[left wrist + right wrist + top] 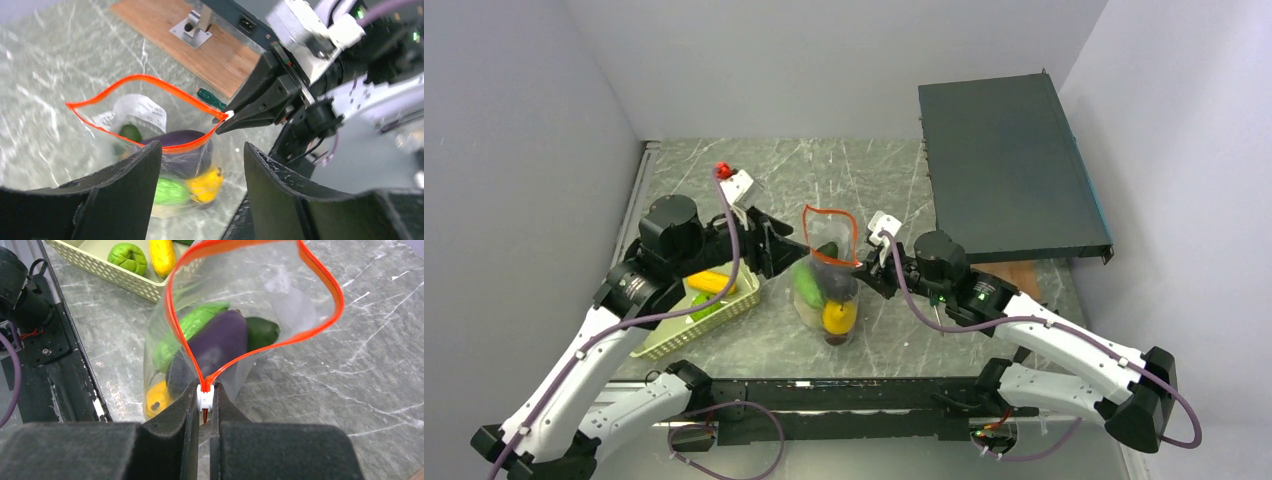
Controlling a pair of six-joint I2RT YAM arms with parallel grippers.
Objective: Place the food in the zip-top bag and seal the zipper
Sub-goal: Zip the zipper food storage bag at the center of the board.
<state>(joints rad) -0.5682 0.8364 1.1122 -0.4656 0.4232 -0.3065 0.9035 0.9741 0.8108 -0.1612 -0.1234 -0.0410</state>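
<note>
The clear zip-top bag (829, 290) stands in the middle of the table with its mouth wide open. Its red-orange zipper (320, 275) forms a loop. Inside lie a dark purple piece (220, 345), a light green one (195, 325), a dark green one (262, 332) and a yellow one (156, 399). My right gripper (205, 387) is shut on the white slider tab (205, 397) at the bag's right corner. My left gripper (202, 147) is open just left of the bag, nothing between its fingers. More food, yellow (711, 282) and green (707, 311), lies in the basket.
The light green slatted basket (664, 345) sits at the left by the left arm. A dark flat box (1009, 165) fills the back right, with a wooden board (200, 50) under it. A green-handled screwdriver (212, 99) lies beside the board, to the right of the bag.
</note>
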